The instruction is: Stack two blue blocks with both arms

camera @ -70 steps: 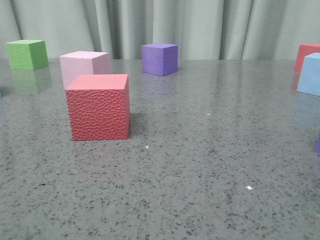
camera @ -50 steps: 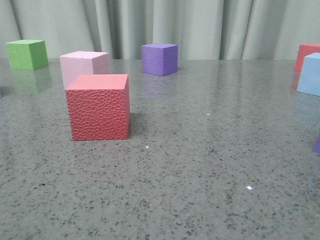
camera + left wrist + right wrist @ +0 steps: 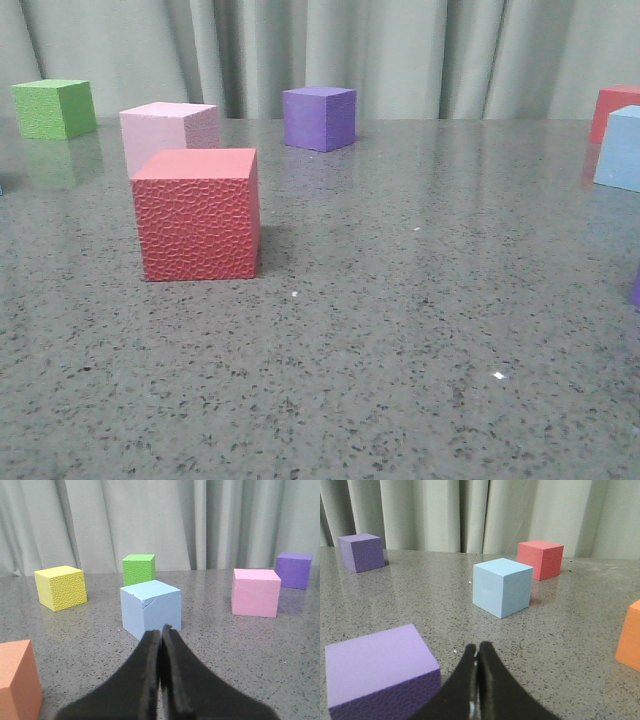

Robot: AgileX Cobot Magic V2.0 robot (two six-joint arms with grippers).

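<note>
One pale blue block point(image 3: 150, 608) stands on the grey table straight ahead of my left gripper point(image 3: 161, 629), whose black jaws are shut with nothing between them. The other blue block point(image 3: 502, 586) sits ahead of my right gripper point(image 3: 477, 647), which is also shut and empty, with bare table between them. In the front view that second blue block point(image 3: 621, 148) shows at the right edge, cut off by the frame. Neither gripper appears in the front view.
Front view: a red cube point(image 3: 198, 213) at left centre, a pink cube point(image 3: 168, 130) behind it, a green cube point(image 3: 55, 108) far left, a purple cube point(image 3: 319, 117) at the back. A large purple cube point(image 3: 377, 667) lies close beside my right gripper. Yellow point(image 3: 60, 587) and orange point(image 3: 17, 685) cubes lie to the left of my left gripper.
</note>
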